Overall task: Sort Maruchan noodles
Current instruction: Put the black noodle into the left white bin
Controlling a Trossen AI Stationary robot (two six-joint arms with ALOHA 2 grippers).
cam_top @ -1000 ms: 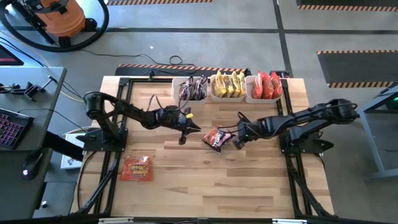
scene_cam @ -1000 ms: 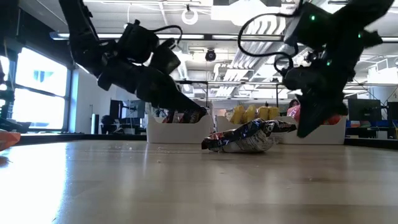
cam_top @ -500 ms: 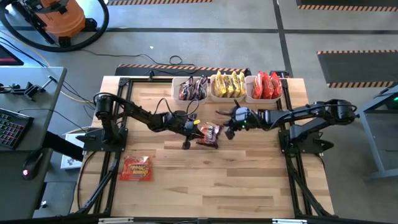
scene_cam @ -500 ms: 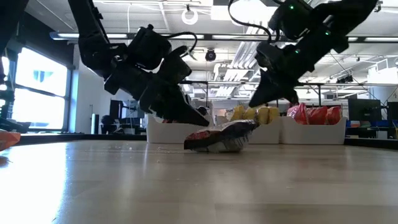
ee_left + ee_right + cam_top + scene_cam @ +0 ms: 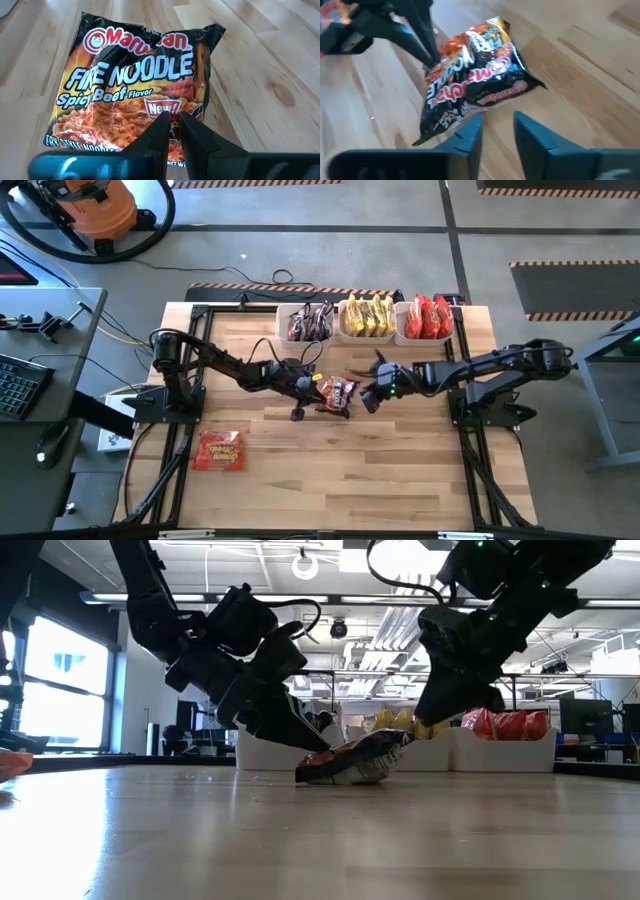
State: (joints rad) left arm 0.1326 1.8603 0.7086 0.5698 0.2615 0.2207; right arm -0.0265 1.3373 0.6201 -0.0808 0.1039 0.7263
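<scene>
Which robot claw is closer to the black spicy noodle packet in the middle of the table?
Left. The left gripper touches the black packet at its edge, fingers nearly together. The right gripper is open beside the packet's other side, just apart from it.

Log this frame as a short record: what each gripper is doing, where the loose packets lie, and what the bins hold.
left gripper: shut, tips at the near edge of the dark crinkly plastic Fire Noodle packet
right gripper: open, empty, just right of that packet
packet: lying mid-table on the wooden table
loose red packet: front left of table
white plastic bins: dark, yellow and red packets, left to right
</scene>
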